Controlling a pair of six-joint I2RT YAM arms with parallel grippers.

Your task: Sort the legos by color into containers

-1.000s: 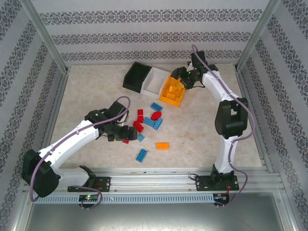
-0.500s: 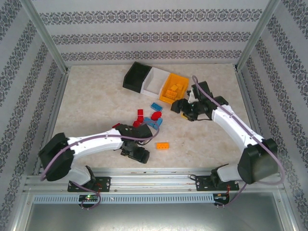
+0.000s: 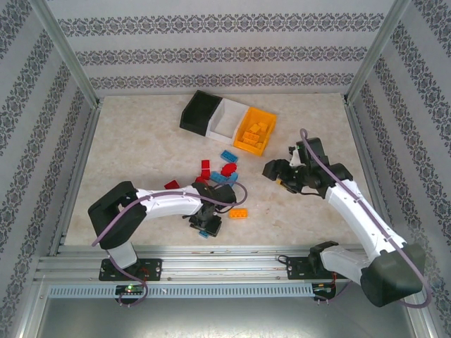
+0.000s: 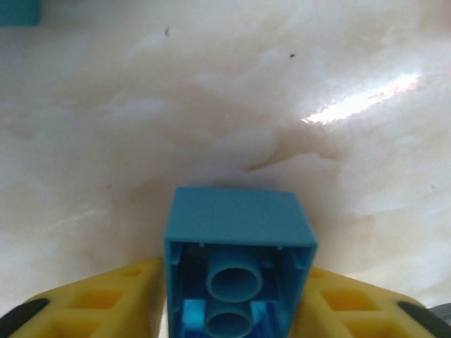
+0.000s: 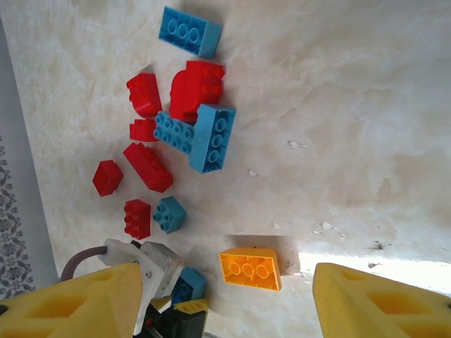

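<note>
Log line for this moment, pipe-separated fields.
left pincer: closing on blue lego | right pincer: open, empty | orange bin: holds orange legos | table: red legos, blue legos loose

No readable text, labels, brands or numbers. Legos [image 3: 229,169] show plain studs (any embossing is too small to tell); the blue lego [image 4: 239,232] up close is bare plastic. Containers [image 3: 248,148] unmarked. Wall bands [image 3: 225,27] are ornament, not lettering.
</note>
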